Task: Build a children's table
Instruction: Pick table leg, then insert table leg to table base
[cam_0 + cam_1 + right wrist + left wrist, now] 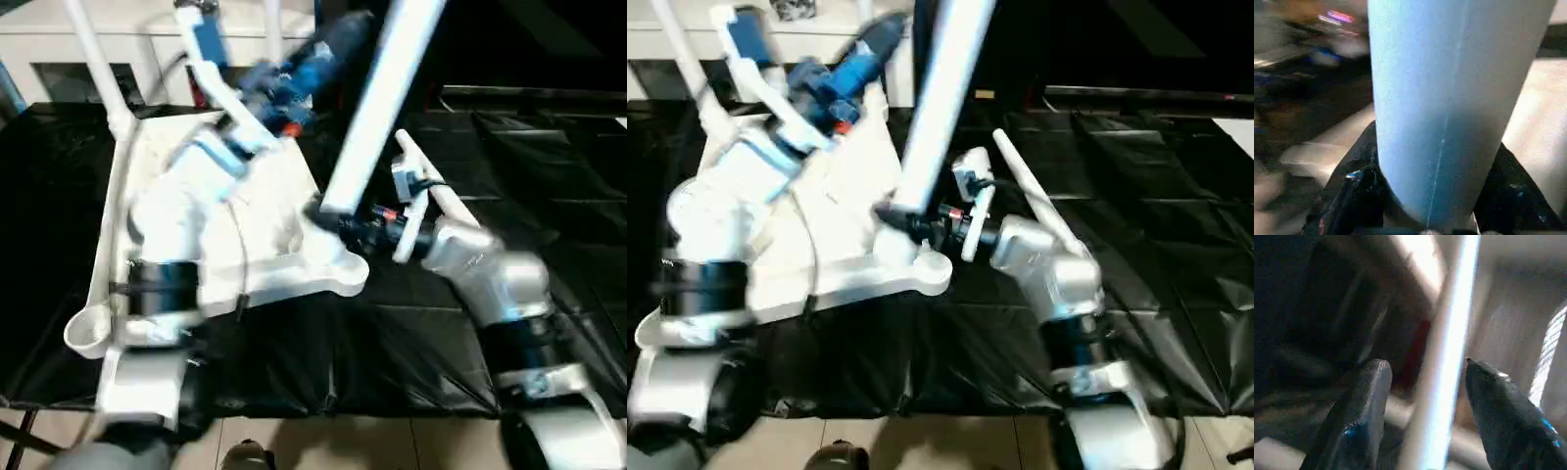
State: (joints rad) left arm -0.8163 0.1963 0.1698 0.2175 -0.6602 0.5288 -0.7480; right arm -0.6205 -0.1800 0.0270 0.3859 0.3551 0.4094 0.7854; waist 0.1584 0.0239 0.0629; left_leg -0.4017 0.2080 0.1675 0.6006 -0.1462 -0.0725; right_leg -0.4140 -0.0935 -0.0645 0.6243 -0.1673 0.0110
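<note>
Between the right hand's (328, 217) two black fingers stands a white tube leg (377, 103) — pinched near its lower end, just above the corner socket (338, 259) of the upturned children's table (265, 225), which lies on black sheeting (549, 166). Whether the leg's end sits in that socket I cannot tell. Higher up, the left hand (1425, 382) is half spread, its fingers (1364, 406) either side of the same leg (1447, 352) without visibly touching it.

Head pair downward over upturned children's table (274, 245); wrist cameras close on one of its legs.
</note>
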